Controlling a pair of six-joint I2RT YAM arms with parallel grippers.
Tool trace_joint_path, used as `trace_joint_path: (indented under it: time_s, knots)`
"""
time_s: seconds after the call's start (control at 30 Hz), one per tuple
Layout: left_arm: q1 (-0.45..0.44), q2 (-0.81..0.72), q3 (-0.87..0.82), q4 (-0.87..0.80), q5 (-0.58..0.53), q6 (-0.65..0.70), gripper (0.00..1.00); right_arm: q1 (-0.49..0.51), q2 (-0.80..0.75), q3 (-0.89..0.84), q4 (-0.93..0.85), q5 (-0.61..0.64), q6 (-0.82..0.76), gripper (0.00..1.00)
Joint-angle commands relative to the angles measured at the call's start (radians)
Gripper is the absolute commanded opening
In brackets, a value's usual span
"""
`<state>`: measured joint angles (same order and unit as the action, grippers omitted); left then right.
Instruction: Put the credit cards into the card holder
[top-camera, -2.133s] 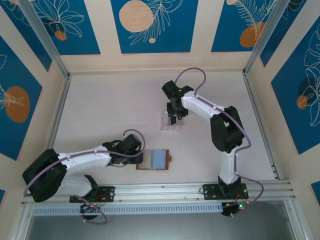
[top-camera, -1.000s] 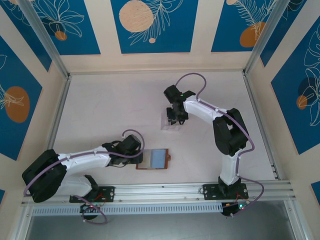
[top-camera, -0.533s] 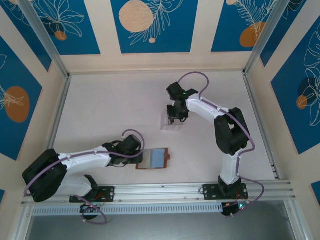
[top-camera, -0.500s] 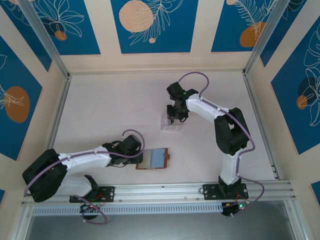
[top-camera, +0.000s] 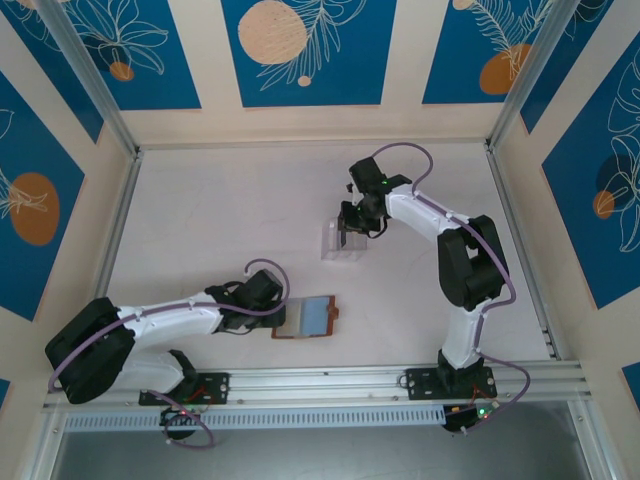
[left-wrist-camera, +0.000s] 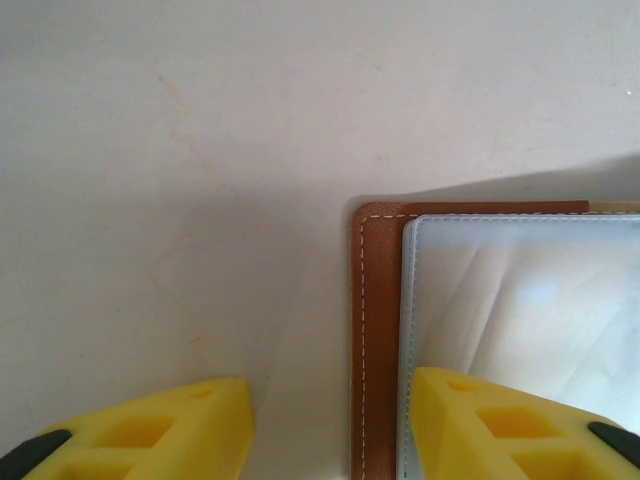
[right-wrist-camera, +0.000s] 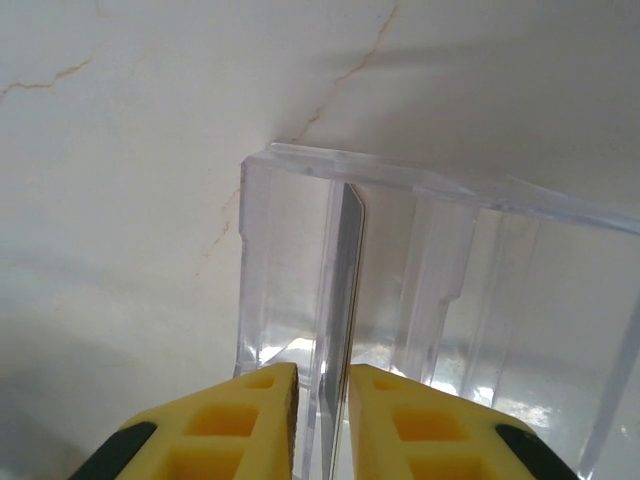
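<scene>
The right gripper (right-wrist-camera: 322, 385) has re-angled over the clear stand (top-camera: 342, 240) and drawn its fingers in around a dark credit card (right-wrist-camera: 345, 290) standing edge-up in a slot, so a pick-up looks imminent. They sit nearly together, one on each side; whether they pinch it yet I cannot tell. Well apart from the stand, on its near side, the card holder (top-camera: 310, 318) lies open, with one of the left gripper's (left-wrist-camera: 330, 400) spread fingers on it.

The card holder (left-wrist-camera: 500, 300) runs off the left wrist view's right and bottom edges, its lower part covered by one finger of the left claw (left-wrist-camera: 330, 420). The credit card (right-wrist-camera: 345, 270) shows edge-on, its faces unseen and its foot lost inside the right claw (right-wrist-camera: 322, 390); whether the pads touch it is unclear. The clear stand (right-wrist-camera: 450, 260) is cropped at right
</scene>
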<state>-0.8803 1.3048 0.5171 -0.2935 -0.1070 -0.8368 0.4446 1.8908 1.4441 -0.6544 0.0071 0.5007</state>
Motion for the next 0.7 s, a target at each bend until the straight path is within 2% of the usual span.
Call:
trace_joint_path:
  time_s: [0.0,0.3,0.67]
  knots:
    - [-0.009,0.096,-0.057,0.076,0.020,-0.010,0.47,-0.004,-0.006,-0.007,0.010,-0.075,0.007,0.20]
    - [-0.009,0.096,-0.058,0.074,0.018,-0.008,0.47,-0.011,0.009,-0.008,0.017,-0.095,0.010,0.18]
    - [-0.009,0.100,-0.054,0.073,0.020,-0.008,0.47,-0.014,0.034,0.006,-0.010,-0.045,0.010,0.18]
